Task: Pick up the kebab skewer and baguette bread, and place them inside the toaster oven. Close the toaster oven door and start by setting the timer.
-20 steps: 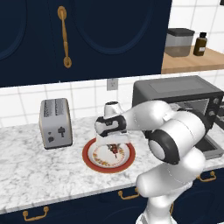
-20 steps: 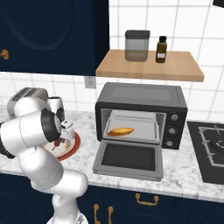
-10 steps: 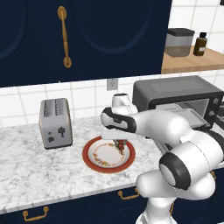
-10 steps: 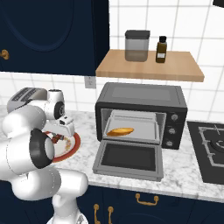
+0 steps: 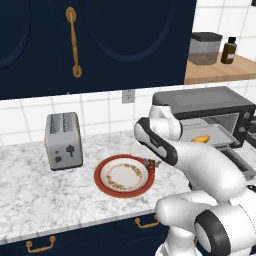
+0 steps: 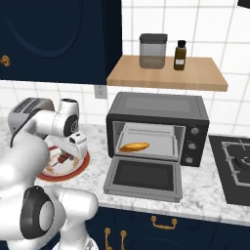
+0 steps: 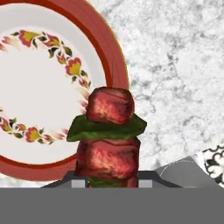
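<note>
My gripper (image 5: pixel 151 161) is shut on the kebab skewer (image 5: pixel 150 164), holding it just above the right rim of the red-rimmed plate (image 5: pixel 98 176). In the hand view the kebab skewer (image 7: pixel 109 131), red meat chunks with green pieces between, rises from between the jaws over the plate's rim (image 7: pixel 118 65) and the marble counter. The right base view has the gripper (image 6: pixel 72 154) with the kebab skewer (image 6: pixel 62 158) over the plate (image 6: pixel 82 167). The baguette bread (image 6: pixel 134 146) lies on the tray inside the toaster oven (image 6: pixel 158 105). The toaster oven door (image 6: pixel 144 177) hangs open, flat.
A silver two-slot toaster (image 5: pixel 63 141) stands left of the plate. A stove top (image 6: pixel 239 168) lies right of the oven. Above it, a wooden shelf (image 6: pixel 166 73) carries a canister and a dark bottle. Dark cupboards hang over the counter.
The arm has swung right, carrying the gripper and the skewer from over the plate's middle to its right rim. The baguette and the oven door have not moved.
</note>
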### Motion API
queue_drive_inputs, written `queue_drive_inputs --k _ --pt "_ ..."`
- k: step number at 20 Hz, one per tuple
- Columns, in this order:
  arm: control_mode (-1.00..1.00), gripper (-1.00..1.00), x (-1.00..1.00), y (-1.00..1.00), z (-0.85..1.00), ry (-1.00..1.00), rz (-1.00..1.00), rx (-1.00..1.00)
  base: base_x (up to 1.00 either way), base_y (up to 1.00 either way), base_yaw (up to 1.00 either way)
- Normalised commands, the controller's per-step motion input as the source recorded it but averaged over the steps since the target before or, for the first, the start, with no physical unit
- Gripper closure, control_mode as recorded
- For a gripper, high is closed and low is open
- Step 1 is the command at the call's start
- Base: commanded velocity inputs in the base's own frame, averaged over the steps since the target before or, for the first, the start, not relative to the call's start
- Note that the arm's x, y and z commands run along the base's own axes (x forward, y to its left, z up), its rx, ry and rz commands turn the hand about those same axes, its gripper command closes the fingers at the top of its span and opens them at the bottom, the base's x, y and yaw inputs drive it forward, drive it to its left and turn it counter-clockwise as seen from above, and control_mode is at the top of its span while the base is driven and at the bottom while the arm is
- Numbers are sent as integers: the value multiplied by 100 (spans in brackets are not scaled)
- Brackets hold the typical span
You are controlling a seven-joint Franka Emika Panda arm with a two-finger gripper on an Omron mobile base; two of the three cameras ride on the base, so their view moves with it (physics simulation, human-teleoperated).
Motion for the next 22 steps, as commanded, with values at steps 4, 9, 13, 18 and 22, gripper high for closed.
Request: queue_drive_inputs --k 4,9,13,18,22 --pt "-100 100 -47 -41 39 0 -20 5 0 0 0" --pt "-100 100 -53 -57 43 0 -25 6 0 0 0" --pt "-100 100 -44 -64 44 0 -26 8 0 0 0" --pt "-100 100 -30 -61 38 0 -27 7 0 0 0" --pt "-100 100 -9 -57 27 0 -28 4 0 0 0"
